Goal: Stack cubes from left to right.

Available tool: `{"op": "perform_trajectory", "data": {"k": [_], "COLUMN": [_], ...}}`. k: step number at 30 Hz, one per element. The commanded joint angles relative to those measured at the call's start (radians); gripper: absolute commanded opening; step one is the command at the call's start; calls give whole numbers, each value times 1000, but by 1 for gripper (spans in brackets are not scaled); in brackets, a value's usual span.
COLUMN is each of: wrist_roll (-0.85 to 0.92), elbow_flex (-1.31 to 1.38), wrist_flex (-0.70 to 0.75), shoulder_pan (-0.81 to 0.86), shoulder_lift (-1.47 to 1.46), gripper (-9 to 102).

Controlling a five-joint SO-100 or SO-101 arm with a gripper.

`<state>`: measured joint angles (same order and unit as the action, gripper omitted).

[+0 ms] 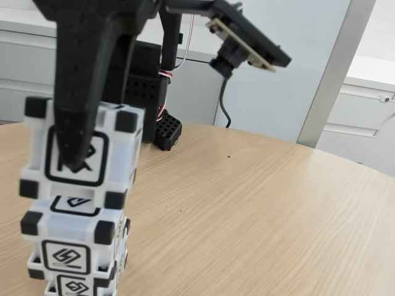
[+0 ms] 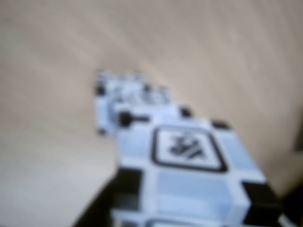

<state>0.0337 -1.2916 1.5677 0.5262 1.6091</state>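
Fixed view showed the end effector [image 1: 77, 161] coming down from above, one black finger [image 1: 80, 123] lying flat over the front face of the top cube [image 1: 114, 161]. The fingers appeared closed onto that cube, though the far finger was hidden behind it, so the grip was judged rather than confirmed. The top cube sat over the middle cube [image 1: 71, 237], tilted a little and shifted slightly toward the right of this view. The bottom cube [image 1: 74, 285] rested on the desk [image 1: 259, 216] at the lower left of the picture. The top cube was off the line of the two lower ones, and the coming move turned on that alignment: release called for the top cube square on the middle one. Wrist view was blurred; the held cube [image 2: 189, 165] filled the foreground with the lower cubes beyond
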Motion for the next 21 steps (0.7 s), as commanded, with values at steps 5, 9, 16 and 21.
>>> {"op": "perform_trajectory", "data": {"k": [5, 9, 16, 21], "wrist_roll": [48, 43, 49, 57], "elbow_flex": [5, 6, 6, 5], "wrist_flex": [87, 87, 87, 87], "shoulder_pan": [9, 11, 11, 11], "shoulder_lift": [21, 17, 8, 6], "gripper": [4, 5, 5, 11]}}
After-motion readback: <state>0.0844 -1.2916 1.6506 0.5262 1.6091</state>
